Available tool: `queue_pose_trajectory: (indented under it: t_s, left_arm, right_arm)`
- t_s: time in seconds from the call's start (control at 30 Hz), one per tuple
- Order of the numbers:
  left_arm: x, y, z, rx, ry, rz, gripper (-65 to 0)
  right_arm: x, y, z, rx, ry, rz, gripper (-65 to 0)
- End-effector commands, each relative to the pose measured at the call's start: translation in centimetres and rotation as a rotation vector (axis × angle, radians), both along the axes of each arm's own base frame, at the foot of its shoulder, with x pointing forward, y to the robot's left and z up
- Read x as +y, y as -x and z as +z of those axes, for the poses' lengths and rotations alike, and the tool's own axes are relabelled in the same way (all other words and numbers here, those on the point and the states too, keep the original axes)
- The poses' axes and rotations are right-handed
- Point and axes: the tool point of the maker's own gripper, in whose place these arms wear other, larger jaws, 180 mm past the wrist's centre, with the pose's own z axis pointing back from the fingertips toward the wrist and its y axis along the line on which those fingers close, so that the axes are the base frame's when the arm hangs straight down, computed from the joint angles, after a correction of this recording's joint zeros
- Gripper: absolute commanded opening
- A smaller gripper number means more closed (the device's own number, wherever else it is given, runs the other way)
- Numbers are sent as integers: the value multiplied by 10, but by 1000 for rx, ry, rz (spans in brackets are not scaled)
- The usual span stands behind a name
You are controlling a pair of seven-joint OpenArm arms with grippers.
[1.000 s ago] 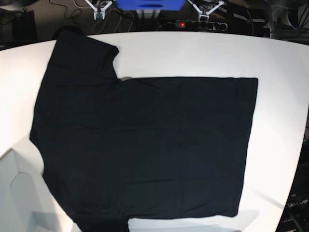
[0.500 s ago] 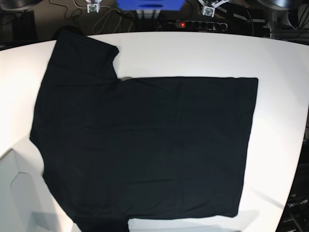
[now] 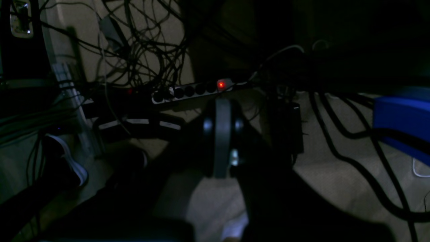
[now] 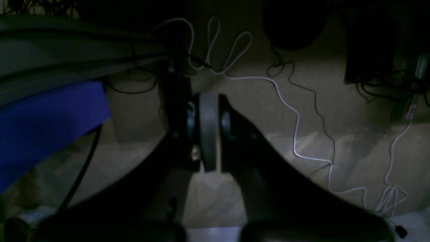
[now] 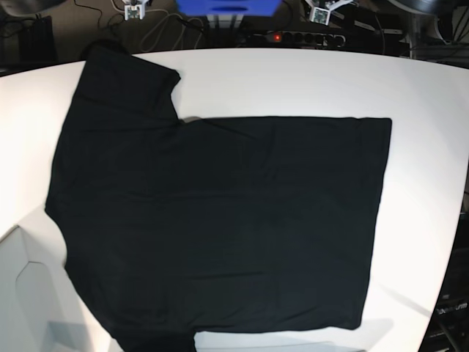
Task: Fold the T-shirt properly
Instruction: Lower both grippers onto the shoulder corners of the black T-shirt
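On the white table [image 5: 278, 84], closest to the base camera, the T-shirt [image 5: 220, 227] is spread flat with its plain black side up. Its long axis runs left to right across that view: the straight hem lies toward the right, one sleeve [image 5: 128, 77] reaches to the far left corner, and the other sleeve is cut off by the near left edge. No fold is seen in it yet, so the task is judged to be at its start.

Beyond the far table edge, both arms are parked off the cloth and well apart from it. In the left wrist view the left gripper [image 3: 222, 137] is seen with its jaws pressed together on nothing, above a floor of tangled cables [image 3: 141, 43] and a power strip [image 3: 191, 90] with a red light. In the right wrist view the right gripper [image 4: 208, 132] is likewise closed and empty, beside a blue box [image 4: 50, 121] and a loose white cord [image 4: 295, 127].

The shirt is thus found on the near side of both grippers. The hem end is judged nearer to the left arm, the sleeved end nearer to the right arm. Both jaws would have to be parted before any edge could be taken.
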Motion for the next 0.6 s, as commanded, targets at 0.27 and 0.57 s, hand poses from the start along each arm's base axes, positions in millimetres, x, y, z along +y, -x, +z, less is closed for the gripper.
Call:
queue_pose_trajectory:
  t_s: [0.27, 0.57]
  left_arm:
    - [7, 5, 9, -14, -13, 4, -649]
    - [34, -13, 32, -82, -69, 46, -649]
  right_arm:
    - [2, 7, 4, 5, -10, 10, -650]
    - [1, -7, 24, -52, -7, 11, -650]
